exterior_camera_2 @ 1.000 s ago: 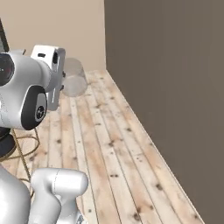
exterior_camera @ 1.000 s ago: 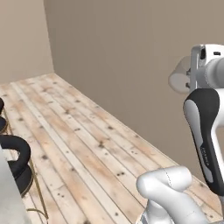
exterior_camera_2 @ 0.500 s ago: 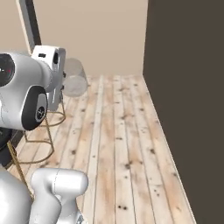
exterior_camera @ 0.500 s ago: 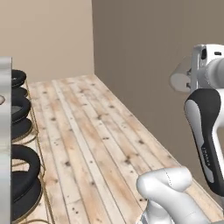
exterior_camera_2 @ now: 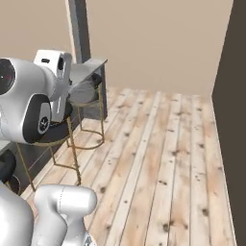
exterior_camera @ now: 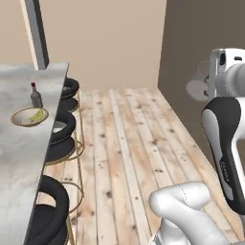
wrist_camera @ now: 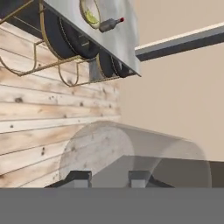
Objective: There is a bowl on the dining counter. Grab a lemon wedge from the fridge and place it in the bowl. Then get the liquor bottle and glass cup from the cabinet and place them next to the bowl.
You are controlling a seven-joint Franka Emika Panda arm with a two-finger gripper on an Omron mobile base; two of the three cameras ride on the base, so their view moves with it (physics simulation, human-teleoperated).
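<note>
Plank floor (exterior_camera: pixel 129 143) of pale knotted wood, bounded by a beige back wall (exterior_camera: pixel 105 43) and a darker brown side wall (exterior_camera: pixel 201 52). Dark upright post (exterior_camera: pixel 36 31) against the back wall, behind the far end of the dining counter.

Dining counter (exterior_camera: pixel 19 158) of grey-veined marble along the left edge of the left base view. Round black stools (exterior_camera: pixel 60 139) on thin gold legs tucked in a row under its floor-side edge.

Bowl (exterior_camera: pixel 29 116) near the far end of the counter, back from that edge, with the lemon wedge (exterior_camera: pixel 36 115) lying inside. Liquor bottle (exterior_camera: pixel 35 96) upright just beside the bowl, on its far side, red cap on top.

Gripper (wrist_camera: pixel 106 178) raised over the floor, well apart from the counter, clenched on the glass cup (wrist_camera: pixel 131 157). Cup clear and faint, lying sideways across the fingers.
</note>
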